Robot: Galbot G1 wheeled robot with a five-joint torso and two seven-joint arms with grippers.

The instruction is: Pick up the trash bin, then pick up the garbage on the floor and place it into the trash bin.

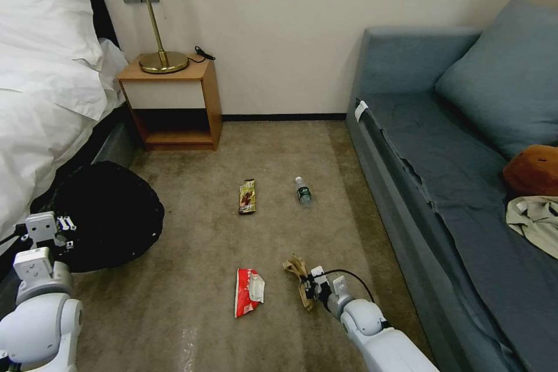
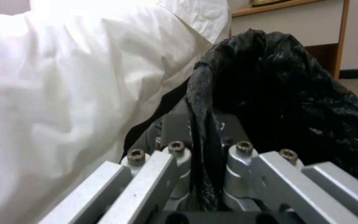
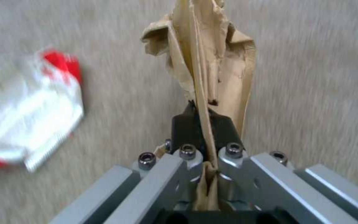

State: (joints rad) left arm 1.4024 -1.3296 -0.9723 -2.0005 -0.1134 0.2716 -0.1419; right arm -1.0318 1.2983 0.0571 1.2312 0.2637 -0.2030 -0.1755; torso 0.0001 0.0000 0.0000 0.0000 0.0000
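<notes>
The trash bin, covered by its black bag liner, hangs at the left beside the bed, and my left gripper is shut on a fold of the liner at the rim. My right gripper is low over the carpet, shut on the tan-yellow wrapper, which sticks out crumpled past the fingers. The red-and-white snack wrapper lies on the carpet just beside it. Farther off lie the gold-brown candy-bar wrapper and the small clear bottle.
A bed with white bedding runs along the left, a wooden nightstand with a brass lamp stands at the far wall, and a blue sofa lines the right side. Open carpet lies between them.
</notes>
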